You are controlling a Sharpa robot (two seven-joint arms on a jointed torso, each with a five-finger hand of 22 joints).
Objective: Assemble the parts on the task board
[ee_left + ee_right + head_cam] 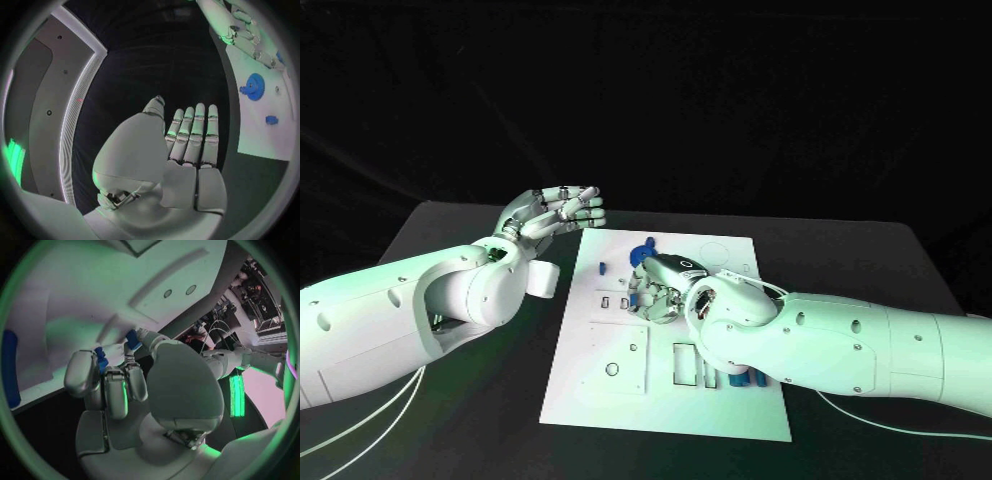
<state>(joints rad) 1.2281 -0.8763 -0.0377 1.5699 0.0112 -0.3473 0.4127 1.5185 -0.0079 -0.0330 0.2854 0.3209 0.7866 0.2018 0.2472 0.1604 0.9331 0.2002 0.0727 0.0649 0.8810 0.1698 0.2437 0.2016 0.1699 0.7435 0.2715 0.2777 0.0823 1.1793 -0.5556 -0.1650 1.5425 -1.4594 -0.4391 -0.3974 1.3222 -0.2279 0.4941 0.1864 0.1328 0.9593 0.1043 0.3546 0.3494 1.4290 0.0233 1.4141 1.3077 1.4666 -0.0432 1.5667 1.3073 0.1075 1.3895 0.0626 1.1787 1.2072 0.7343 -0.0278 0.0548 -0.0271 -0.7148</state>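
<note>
Task board (625, 395): white rectangular plate, flat in the middle of the black table (444, 225), long side running away from the robot, with rectangular slots and small round holes cut into its near half. Blue round part (642, 252) near the far edge, a slim blue part (602, 267) standing just left of it, more blue parts (737, 379) near the board's right edge beside the right forearm. From the left wrist view, blue round part (254, 86) with small holes in its face, a smaller blue part (270, 120) near it.

Right hand (664, 290) down over the board's middle, fingers (115, 390) curled and clear of the white surface. Left hand (560, 212) raised off the board's far left corner, holding nothing, fingers (194, 132) straight and side by side.
</note>
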